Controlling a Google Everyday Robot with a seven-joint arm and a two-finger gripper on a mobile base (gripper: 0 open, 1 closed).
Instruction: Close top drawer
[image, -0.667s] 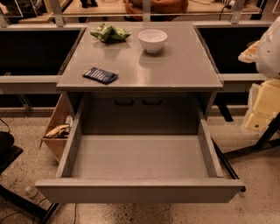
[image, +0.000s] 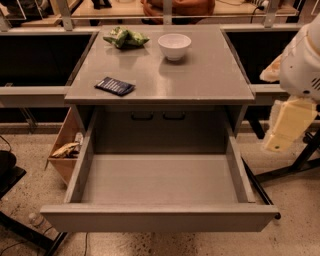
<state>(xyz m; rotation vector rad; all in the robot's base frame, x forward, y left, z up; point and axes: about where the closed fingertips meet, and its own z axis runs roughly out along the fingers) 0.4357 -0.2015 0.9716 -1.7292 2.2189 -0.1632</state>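
The top drawer (image: 160, 180) is pulled far out of the grey cabinet (image: 200, 80). Its deep grey tray holds nothing. Its plain flat front panel (image: 160, 218) lies nearest the camera. My arm hangs at the right edge of the view, with a white upper part (image: 305, 60). My gripper (image: 284, 125) is the cream-coloured part pointing down. It is to the right of the drawer's right side wall, above the floor, and apart from the drawer.
On the cabinet top lie a white bowl (image: 174, 46), a green chip bag (image: 124, 37) and a dark blue packet (image: 115, 86). A light brown wooden box (image: 65, 147) with trash stands left of the drawer. Black stand legs (image: 295, 167) are at the right.
The cream part of my arm has shifted slightly left and down. The drawer is as far out as before.
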